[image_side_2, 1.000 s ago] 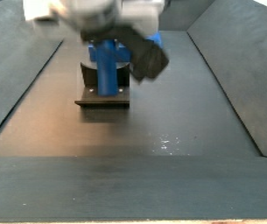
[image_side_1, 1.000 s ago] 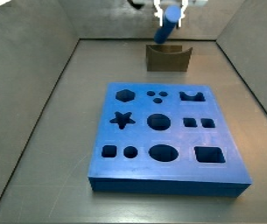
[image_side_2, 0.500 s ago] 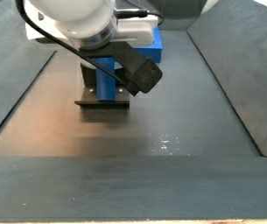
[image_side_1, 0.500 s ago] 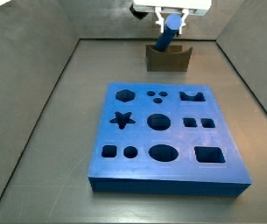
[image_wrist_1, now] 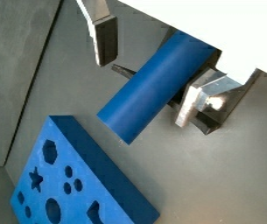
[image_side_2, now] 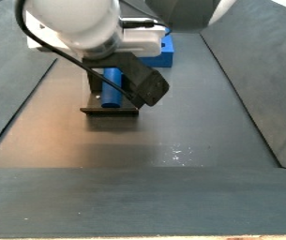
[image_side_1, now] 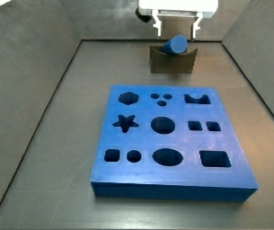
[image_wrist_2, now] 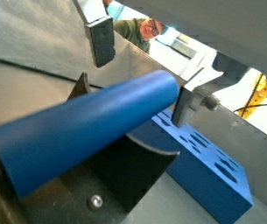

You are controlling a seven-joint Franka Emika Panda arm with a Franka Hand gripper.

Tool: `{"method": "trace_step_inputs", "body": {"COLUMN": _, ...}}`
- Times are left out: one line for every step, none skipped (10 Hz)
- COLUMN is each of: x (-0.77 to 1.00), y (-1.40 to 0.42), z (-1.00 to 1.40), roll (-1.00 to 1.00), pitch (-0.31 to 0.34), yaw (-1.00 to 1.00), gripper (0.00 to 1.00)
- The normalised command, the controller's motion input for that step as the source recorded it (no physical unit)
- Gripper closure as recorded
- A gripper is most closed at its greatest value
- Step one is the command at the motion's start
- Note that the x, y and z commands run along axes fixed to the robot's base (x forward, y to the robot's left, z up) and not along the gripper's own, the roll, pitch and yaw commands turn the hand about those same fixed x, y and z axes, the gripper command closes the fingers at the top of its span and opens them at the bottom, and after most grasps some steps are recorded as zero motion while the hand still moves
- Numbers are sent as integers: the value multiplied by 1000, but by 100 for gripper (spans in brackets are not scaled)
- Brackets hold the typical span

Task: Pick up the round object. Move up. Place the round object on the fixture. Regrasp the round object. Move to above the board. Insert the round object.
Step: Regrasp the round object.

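Observation:
The round object, a smooth blue cylinder (image_side_1: pixel 175 44), lies in the curved notch of the olive-brown fixture (image_side_1: pixel 171 62) at the far end of the floor. My gripper (image_side_1: pixel 178 25) hangs just above it, open, one finger on each side. In both wrist views the round object (image_wrist_1: pixel 159 83) (image_wrist_2: pixel 88 131) lies across between the silver fingers (image_wrist_1: pixel 104 39) (image_wrist_2: pixel 99 45), with a clear gap on that side. The fixture (image_wrist_2: pixel 112 179) shows dark under it. The board (image_side_1: pixel 169 139) is a thick blue slab with many shaped holes, nearer than the fixture.
Grey sloping walls enclose the floor on both sides in a side view (image_side_1: pixel 49 99). In a side view the arm's body and wrist camera (image_side_2: pixel 139 80) cover much of the fixture (image_side_2: pixel 110 108). The board also shows in both wrist views (image_wrist_1: pixel 77 184) (image_wrist_2: pixel 206 162).
The round object went from tilted in my shut gripper to lying in the fixture's notch. The fingers have opened and let it go.

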Motion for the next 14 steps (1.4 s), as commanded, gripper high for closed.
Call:
{"method": "trace_step_inputs", "body": {"x": 0, "y": 0, "z": 1000, "roll": -28, "pitch": 35, "yaw": -1, "gripper": 0}}
{"method": "trace_step_inputs", "body": {"x": -2, "y": 6, "z": 1000, "roll": -16, "pitch": 34, "yaw": 5, "gripper": 0}}
{"method": "trace_step_inputs", "body": {"x": -9, "y": 10, "z": 1000, "roll": -5, "pitch": 37, "yaw": 5, "gripper": 0}}
{"method": "trace_step_inputs", "body": {"x": -21, "y": 10, "z": 1000, "roll": 20, "pitch": 48, "yaw": 0, "gripper": 0}}
{"method": "trace_step_inputs", "body": {"x": -29, "y": 10, "z": 1000, "roll": 27, "pitch": 55, "yaw": -2, "gripper": 0}}
{"method": "trace_step_inputs", "body": {"x": -34, "y": 15, "z": 869, "roll": 33, "pitch": 60, "yaw": -9, "gripper": 0}}
{"method": "trace_step_inputs", "body": {"x": -30, "y": 18, "z": 684, "roll": 28, "pitch": 63, "yaw": -16, "gripper": 0}}
{"method": "trace_step_inputs", "body": {"x": -25, "y": 17, "z": 434, "roll": 24, "pitch": 64, "yaw": -23, "gripper": 0}}
{"method": "trace_step_inputs", "body": {"x": -19, "y": 19, "z": 246, "roll": 23, "pitch": 65, "yaw": -28, "gripper": 0}}
{"method": "trace_step_inputs", "body": {"x": 29, "y": -1000, "z": 455, "roll": 1000, "pitch": 44, "yaw": 20, "gripper": 0}}
{"method": "trace_step_inputs", "body": {"x": 33, "y": -1000, "z": 435, "roll": 1000, "pitch": 43, "yaw": 19, "gripper": 0}}
{"method": "trace_step_inputs", "body": {"x": -7, "y": -1000, "z": 396, "roll": 1000, "pitch": 35, "yaw": 19, "gripper": 0}}
{"method": "trace_step_inputs", "body": {"x": -38, "y": -871, "z": 249, "roll": 1000, "pitch": 28, "yaw": 19, "gripper": 0}}
{"method": "trace_step_inputs", "body": {"x": -45, "y": -633, "z": 114, "roll": 1000, "pitch": 22, "yaw": 19, "gripper": 0}}
